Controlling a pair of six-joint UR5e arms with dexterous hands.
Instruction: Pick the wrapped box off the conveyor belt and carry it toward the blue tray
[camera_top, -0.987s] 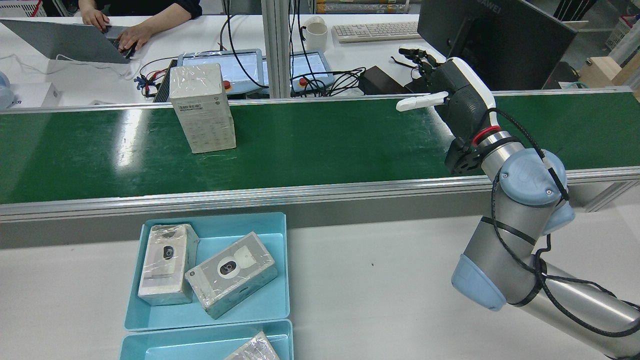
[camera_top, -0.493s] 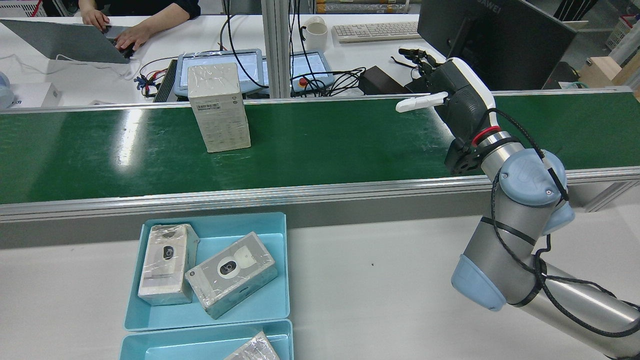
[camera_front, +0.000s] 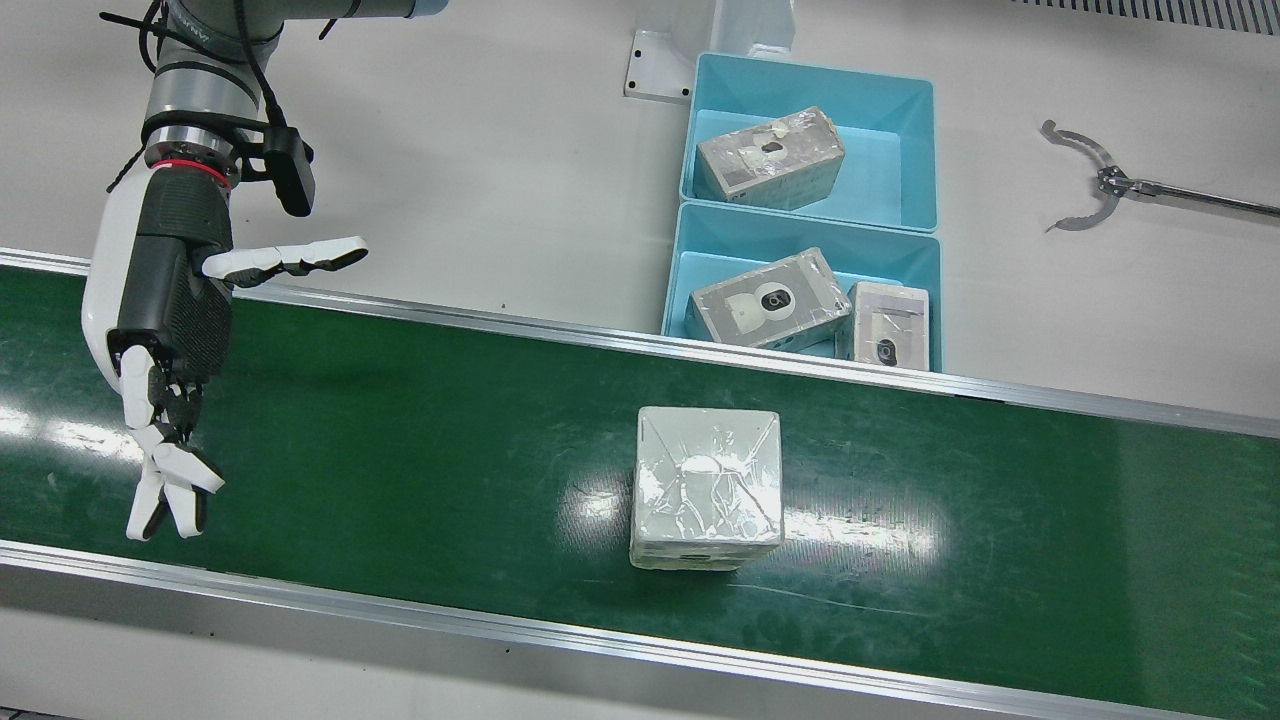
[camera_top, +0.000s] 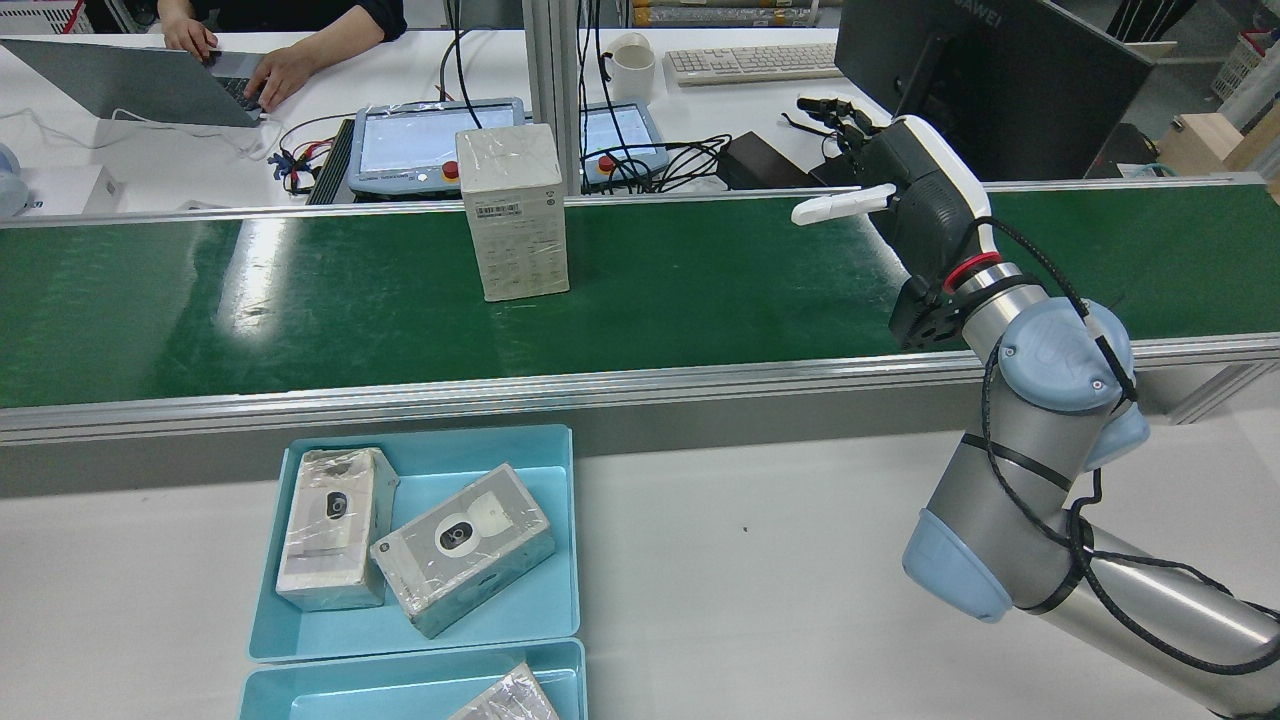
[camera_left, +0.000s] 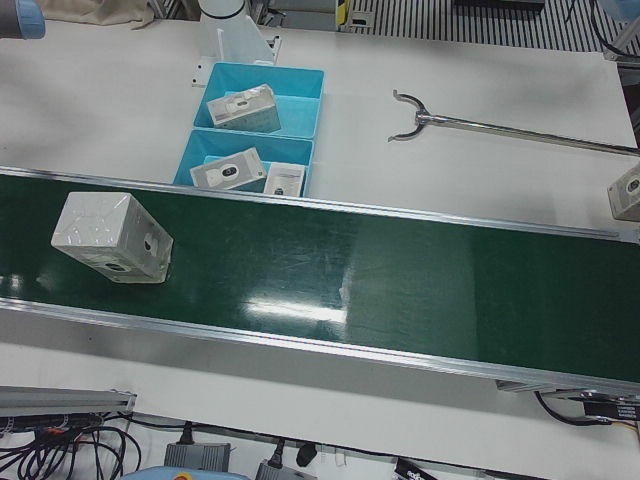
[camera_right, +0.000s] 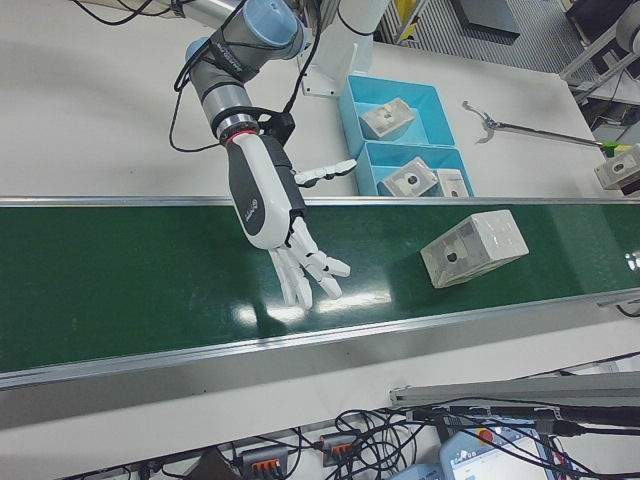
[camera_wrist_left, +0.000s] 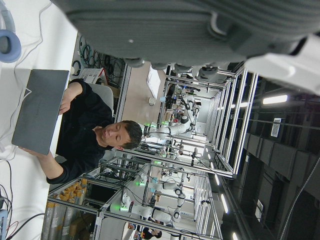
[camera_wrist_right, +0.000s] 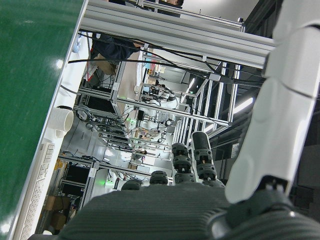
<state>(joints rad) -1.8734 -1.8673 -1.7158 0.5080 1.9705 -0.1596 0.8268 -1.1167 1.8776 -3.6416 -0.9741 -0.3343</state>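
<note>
The wrapped box stands upright on the green conveyor belt; it also shows in the rear view and both side views. My right hand hovers over the belt, open, fingers spread and thumb out, holding nothing. In the rear view the right hand is well to the right of the box, apart from it. The blue tray lies on the white table beside the belt and holds two wrapped boxes. My left hand shows as a dark palm edge; its fingertips and thumb show past it.
A second blue tray with one wrapped box adjoins the first. A metal grabber tool lies on the table. Beyond the belt a person types at a laptop, near teach pendants, cables, a mug and a monitor.
The wrapped box has ridden the belt to the right in the rear view, closer to my right hand. The right arm and hand have stayed still.
</note>
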